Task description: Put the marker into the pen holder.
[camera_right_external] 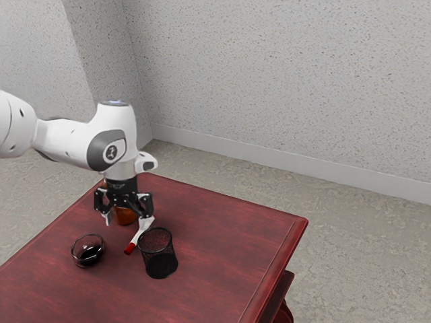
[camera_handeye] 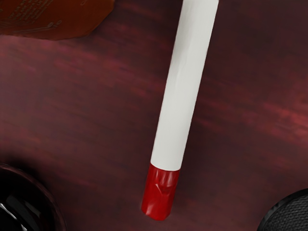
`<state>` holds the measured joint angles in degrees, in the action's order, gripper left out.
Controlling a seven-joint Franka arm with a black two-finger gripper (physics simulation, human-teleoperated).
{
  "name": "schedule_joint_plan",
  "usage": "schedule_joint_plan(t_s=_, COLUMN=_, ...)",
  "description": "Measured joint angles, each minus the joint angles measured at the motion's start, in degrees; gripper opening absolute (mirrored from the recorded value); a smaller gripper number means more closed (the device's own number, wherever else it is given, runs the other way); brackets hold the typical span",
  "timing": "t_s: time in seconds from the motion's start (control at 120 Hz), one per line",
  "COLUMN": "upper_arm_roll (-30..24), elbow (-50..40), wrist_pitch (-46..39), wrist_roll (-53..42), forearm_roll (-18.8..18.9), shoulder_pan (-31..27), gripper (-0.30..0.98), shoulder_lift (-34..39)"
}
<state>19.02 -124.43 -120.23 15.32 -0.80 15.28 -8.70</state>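
Wall, exterior view, faceted marker cap, wrist view

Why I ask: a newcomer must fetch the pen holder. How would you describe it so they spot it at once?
On the red table, look just past the white marker toward the exterior view's right. There stands the pen holder, an upright, open-topped black cup. Its mesh wall sets it apart from the smooth, rounder bowl on the marker's other side.

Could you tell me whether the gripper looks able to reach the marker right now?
Probably yes: the open gripper hovers close by, and nothing lies on the marker, though the pen holder stands near its red end.
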Motion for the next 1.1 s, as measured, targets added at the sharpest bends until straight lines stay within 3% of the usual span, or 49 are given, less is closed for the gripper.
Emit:
schedule_joint_plan(t_s=0.5, upper_arm_roll=0.03, elbow=-3.02, wrist_pitch=-10.27, wrist_roll=3.50, forearm_roll=0.84, shoulder_pan=0.26, gripper=0.67, shoulder_lift=-3.38)
schedule_joint_plan(t_s=0.833, upper_arm_roll=0.14, elbow=-7.59, wrist_pitch=-21.04, wrist_roll=1.42, forearm_roll=-4.11, shoulder_pan=-0.22, gripper=0.66, shoulder_lift=-3.75)
schedule_joint_plan(t_s=1.1, upper_arm_roll=0.14, elbow=-7.69, wrist_pitch=-23.94, wrist_roll=-1.19, forearm_roll=-5.46, shoulder_pan=-0.24, gripper=0.45, shoulder_lift=-4.30)
